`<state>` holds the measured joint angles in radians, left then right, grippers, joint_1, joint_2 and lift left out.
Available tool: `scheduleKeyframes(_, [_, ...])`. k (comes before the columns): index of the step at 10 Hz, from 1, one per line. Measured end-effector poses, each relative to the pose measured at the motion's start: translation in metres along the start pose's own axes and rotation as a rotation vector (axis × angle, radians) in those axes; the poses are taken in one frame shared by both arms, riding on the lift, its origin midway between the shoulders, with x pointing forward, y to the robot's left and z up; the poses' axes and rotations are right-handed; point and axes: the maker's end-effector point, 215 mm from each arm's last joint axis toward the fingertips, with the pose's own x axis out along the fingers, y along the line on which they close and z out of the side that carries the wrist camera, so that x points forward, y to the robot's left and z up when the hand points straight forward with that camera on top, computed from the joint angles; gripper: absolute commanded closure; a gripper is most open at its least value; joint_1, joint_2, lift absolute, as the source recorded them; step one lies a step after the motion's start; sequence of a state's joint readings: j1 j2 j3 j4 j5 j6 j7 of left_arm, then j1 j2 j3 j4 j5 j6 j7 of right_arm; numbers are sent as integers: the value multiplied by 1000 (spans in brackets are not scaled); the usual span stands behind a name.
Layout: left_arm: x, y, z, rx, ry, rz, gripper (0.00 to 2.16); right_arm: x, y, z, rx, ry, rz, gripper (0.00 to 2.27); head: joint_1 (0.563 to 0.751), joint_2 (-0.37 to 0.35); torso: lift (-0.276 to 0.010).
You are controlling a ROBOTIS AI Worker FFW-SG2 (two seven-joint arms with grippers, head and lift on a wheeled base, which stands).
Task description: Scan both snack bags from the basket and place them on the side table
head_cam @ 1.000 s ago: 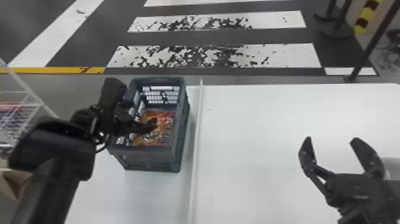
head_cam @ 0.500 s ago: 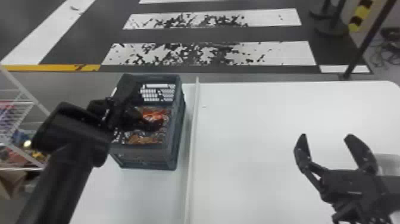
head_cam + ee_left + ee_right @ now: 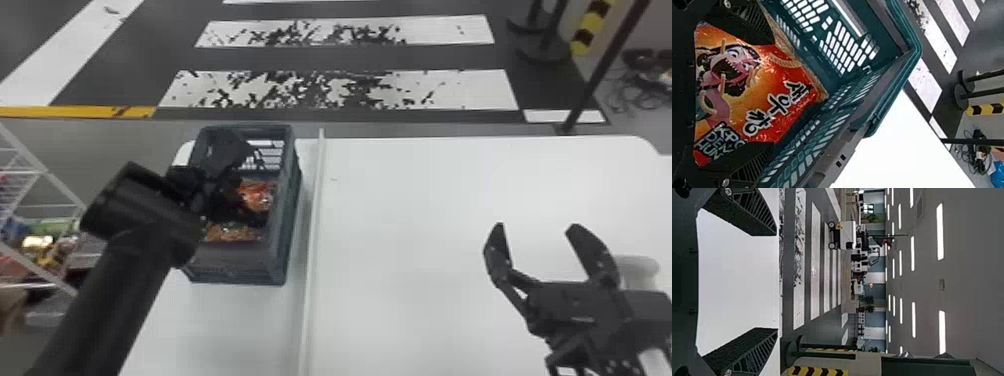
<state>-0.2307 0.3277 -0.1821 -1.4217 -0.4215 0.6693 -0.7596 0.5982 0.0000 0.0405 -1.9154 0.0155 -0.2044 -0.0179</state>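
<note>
In the head view my left gripper (image 3: 257, 184) is over the basket (image 3: 280, 250), its fingers spread around an orange-red snack bag (image 3: 258, 194). A second orange-brown bag surface (image 3: 232, 233) lies nearer the basket's front wall. The left wrist view has the left gripper (image 3: 774, 93) open, with the red-orange snack bag (image 3: 785, 80) lying between and below its fingers, inside the green-grey basket (image 3: 891, 86). At the right, my right gripper (image 3: 537, 230) is parked open over the white table; in its wrist view, the right gripper (image 3: 777, 281) has nothing between its fingers.
The basket stands on the left part of the white table (image 3: 425, 300), beside a raised divider strip (image 3: 312, 225). A white wire rack (image 3: 37, 170) with goods is at the far left. Black posts (image 3: 600, 70) rise behind the table's right part.
The left arm has shifted right and turned, bringing its upper finger further over the basket. The right gripper stays open above the table. The head view has shifted slightly.
</note>
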Motion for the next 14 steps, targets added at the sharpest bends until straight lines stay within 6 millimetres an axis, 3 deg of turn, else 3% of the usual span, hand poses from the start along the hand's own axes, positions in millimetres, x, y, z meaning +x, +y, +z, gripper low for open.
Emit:
scheduleKeyframes(4, [21, -10, -10, -18, 54, -33, 120, 0, -1, -1, 2, 4, -2, 56, 695, 71, -75])
scheduleKeyframes(5, [25, -13, -15, -17, 71, -40, 259, 1, -1, -1, 5, 4, -2, 56, 695, 71, -75])
scheduleKeyframes(6, [29, -17, -20, -7, 85, -45, 579, 1, -1, -2, 6, 6, -2, 56, 695, 71, -75])
scheduleKeyframes(7, [32, -22, -22, 6, 98, -48, 1180, 1, -1, -3, 7, 10, -2, 56, 695, 68, -75])
scheduleKeyframes(8, [33, -22, -21, 8, 95, -43, 2105, 1, -2, -4, 8, 12, -3, 56, 695, 66, -75])
scheduleKeyframes(10, [29, -12, -17, -75, 34, -1, 2142, 1, -3, -5, 8, 13, -5, 56, 695, 71, -75])
scheduleKeyframes(14, [-7, 0, 25, -244, -172, -47, 2142, 1, -3, -6, 6, 15, -5, 56, 695, 60, -75])
